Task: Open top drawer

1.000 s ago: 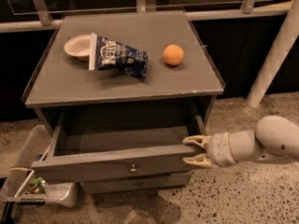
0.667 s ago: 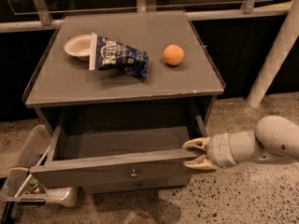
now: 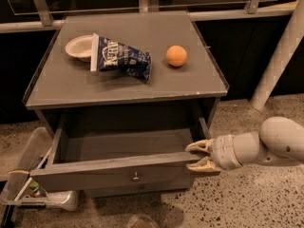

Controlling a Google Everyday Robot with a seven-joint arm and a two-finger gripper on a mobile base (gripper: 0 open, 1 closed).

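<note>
Standing well out, the wide grey wooden top drawer (image 3: pixel 95 174) looks nearly open; the cream two-finger gripper (image 3: pixel 201 156) is at its front's right end

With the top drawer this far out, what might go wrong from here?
1. The gripper sits at the right end of the wide grey wooden top drawer, far from its small round metal knob; an off-centre pull may skew and jam it.
2. The drawer is already well out; pulling further could drop it from the grey cabinet.
3. Its left corner looks close to the clear plastic bin on the floor and might strike it.
</note>
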